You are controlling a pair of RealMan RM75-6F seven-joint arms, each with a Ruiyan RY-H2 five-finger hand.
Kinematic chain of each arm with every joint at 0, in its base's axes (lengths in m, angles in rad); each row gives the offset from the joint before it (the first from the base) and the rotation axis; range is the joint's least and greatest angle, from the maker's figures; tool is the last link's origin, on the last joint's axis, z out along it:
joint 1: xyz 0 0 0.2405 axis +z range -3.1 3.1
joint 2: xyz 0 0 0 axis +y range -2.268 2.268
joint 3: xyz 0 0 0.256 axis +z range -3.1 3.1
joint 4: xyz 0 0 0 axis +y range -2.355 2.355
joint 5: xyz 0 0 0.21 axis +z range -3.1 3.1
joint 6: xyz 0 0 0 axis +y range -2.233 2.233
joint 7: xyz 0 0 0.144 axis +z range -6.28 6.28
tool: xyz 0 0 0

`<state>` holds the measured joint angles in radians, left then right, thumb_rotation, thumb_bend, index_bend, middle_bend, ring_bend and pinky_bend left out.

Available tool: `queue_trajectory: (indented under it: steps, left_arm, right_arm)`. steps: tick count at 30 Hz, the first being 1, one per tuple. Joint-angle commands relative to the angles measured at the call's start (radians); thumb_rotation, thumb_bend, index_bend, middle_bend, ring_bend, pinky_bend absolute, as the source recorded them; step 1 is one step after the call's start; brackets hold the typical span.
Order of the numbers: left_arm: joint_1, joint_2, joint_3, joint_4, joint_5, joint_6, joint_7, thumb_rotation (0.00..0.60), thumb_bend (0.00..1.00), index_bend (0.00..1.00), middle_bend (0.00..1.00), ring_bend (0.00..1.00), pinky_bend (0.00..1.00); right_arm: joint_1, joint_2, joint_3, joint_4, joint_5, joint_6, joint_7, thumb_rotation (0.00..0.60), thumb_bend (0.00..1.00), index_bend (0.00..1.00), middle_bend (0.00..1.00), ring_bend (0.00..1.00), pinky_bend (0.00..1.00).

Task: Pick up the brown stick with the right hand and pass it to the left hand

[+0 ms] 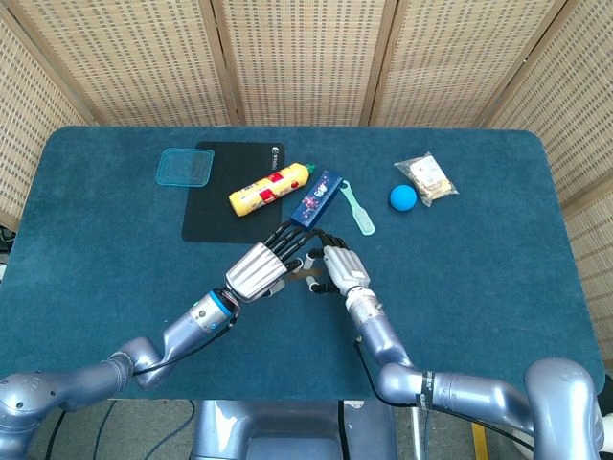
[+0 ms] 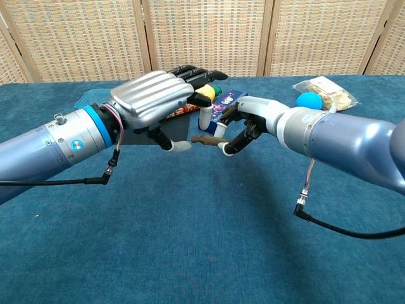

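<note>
1. My right hand (image 2: 243, 126) grips the brown stick (image 2: 204, 137) at one end, fingers curled around it, and holds it above the table (image 1: 479, 278); the free end points toward my left hand.
2. My left hand (image 2: 155, 101) is released, fingers spread and holding nothing. It sits just beside the stick's free end, with its thumb (image 2: 177, 145) close under that end; I cannot tell whether it touches.
3. In the head view the two hands meet near the table's middle, the left hand (image 1: 261, 269) partly covering the stick (image 1: 308, 275), of which only a short piece shows beside the right hand (image 1: 340, 268).
4. Behind the hands lie a yellow bottle (image 1: 269, 188) on the edge of a black mat (image 1: 215, 201), a blue box (image 1: 317, 199) and a pale green brush (image 1: 357, 207).
5. A clear blue lid (image 1: 185, 167) rests at the mat's far left corner.
6. Well apart to the right, a blue ball (image 1: 403, 197) lies just beside a snack bag (image 1: 427, 178).
</note>
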<state>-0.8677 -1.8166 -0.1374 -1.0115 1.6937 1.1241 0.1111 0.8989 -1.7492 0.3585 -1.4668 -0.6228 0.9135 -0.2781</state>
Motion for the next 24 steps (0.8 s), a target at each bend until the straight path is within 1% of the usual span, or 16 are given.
queue_trajectory:
  steps: [1,5,24]
  left_arm:
    - [-0.006,-0.011,0.004,0.01,-0.006,-0.004,0.005,0.6,0.29,0.5,0.0,0.0,0.0]
    - [-0.012,-0.021,0.008,0.021,-0.01,-0.001,0.01,0.6,0.33,0.51,0.0,0.0,0.0]
    - [-0.032,-0.044,0.014,0.035,-0.042,0.001,0.046,0.6,0.33,0.55,0.0,0.0,0.0]
  right_arm:
    - [0.001,-0.001,-0.001,0.002,-0.001,-0.002,0.003,0.6,0.59,0.75,0.1,0.0,0.0]
    - [0.002,-0.003,-0.002,0.004,-0.002,-0.005,0.008,0.6,0.59,0.75,0.1,0.0,0.0]
    - [-0.003,0.007,-0.01,-0.004,-0.007,-0.012,0.032,0.6,0.59,0.76,0.1,0.0,0.0]
